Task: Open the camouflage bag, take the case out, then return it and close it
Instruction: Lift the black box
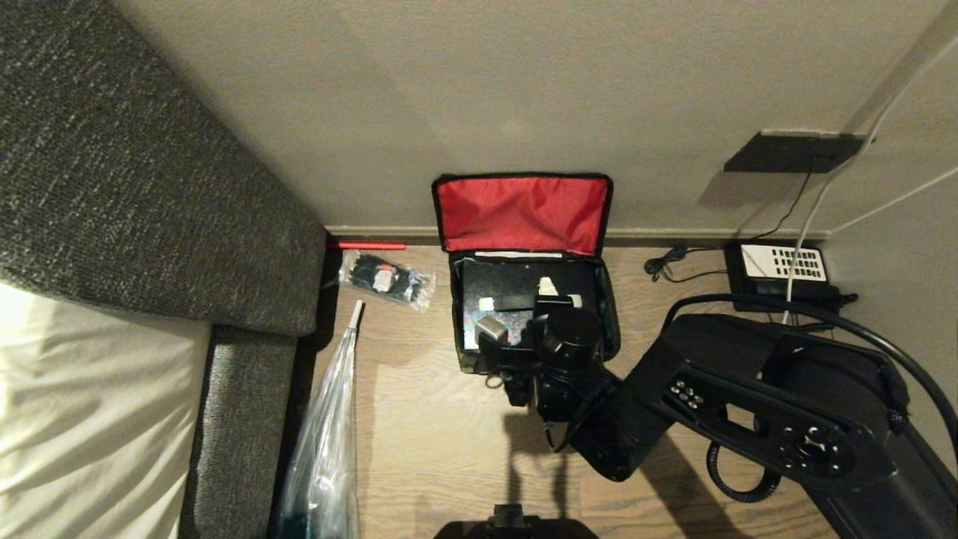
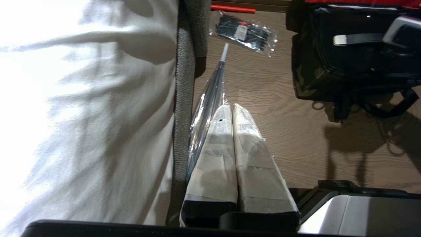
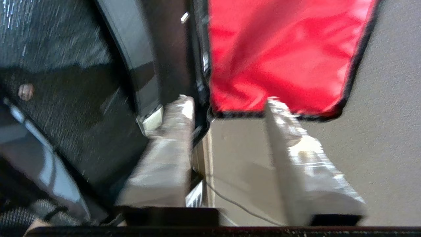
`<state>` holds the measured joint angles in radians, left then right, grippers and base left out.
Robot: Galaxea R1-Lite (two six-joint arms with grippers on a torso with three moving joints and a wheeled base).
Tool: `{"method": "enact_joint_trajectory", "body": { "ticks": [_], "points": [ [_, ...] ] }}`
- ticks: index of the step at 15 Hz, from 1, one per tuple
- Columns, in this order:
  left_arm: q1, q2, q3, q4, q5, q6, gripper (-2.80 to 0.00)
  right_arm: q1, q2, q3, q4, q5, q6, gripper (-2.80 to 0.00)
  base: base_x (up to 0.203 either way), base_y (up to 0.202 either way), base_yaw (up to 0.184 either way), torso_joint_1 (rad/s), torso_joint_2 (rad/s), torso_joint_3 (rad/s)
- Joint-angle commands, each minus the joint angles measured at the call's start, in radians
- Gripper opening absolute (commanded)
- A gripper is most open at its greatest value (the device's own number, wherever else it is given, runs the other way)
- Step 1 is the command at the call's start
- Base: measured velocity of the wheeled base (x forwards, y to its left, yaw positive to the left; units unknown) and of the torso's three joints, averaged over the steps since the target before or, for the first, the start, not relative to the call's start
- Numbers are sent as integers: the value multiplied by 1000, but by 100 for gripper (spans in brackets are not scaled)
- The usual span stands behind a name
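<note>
case [image 1: 503, 293] inside open camouflage bag [image 1: 524, 213], right tool [image 1: 550, 293] spread just above it

bag: the camouflage bag [image 1: 608, 314] sits on the floor [image 1: 434, 419] against the wall [image 1: 524, 90], lid [image 1: 522, 212] leaning back on the wall.
case: the case [image 1: 501, 288] lies inside the bag, handle [image 1: 516, 302] on top.
right tool: the right tool [image 3: 227, 108] is over the bag's right side, one finger beside the handle's end, the other in front of the lid.
left tool: the left tool [image 2: 232, 110] hangs high above the floor, left of the bag, beside the bed.
packet of ties: the packet of ties [image 1: 385, 279] lies left of the bag, near the wall.
umbrella: the umbrella [image 1: 329, 442] lies along the bed [image 1: 97, 419], in front of the packet.
phone: the phone [image 1: 782, 273] is right of the bag, by the wall.
</note>
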<state>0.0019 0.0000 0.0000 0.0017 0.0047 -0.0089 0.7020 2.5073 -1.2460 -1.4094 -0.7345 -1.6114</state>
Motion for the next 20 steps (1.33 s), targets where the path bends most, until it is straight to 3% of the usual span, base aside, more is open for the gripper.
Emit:
{"method": "enact_joint_trajectory", "body": {
  "ticks": [1, 4, 10, 20],
  "points": [
    [1, 0, 0, 0, 0, 0, -280, 0, 33, -9, -11, -10, -3, 0, 0, 0, 0, 0, 0, 0],
    [1, 0, 0, 0, 0, 0, -280, -1, 79, -6, -58, -27, 13, 0, 0, 0, 0, 0, 0, 0],
    [1, 0, 0, 0, 0, 0, -280, 1, 113, -119, 17, -46, -21, 0, 0, 0, 0, 0, 0, 0],
    [1, 0, 0, 0, 0, 0, -280, -5, 163, -223, 21, -45, -19, 0, 0, 0, 0, 0, 0, 0]
  ]
}}
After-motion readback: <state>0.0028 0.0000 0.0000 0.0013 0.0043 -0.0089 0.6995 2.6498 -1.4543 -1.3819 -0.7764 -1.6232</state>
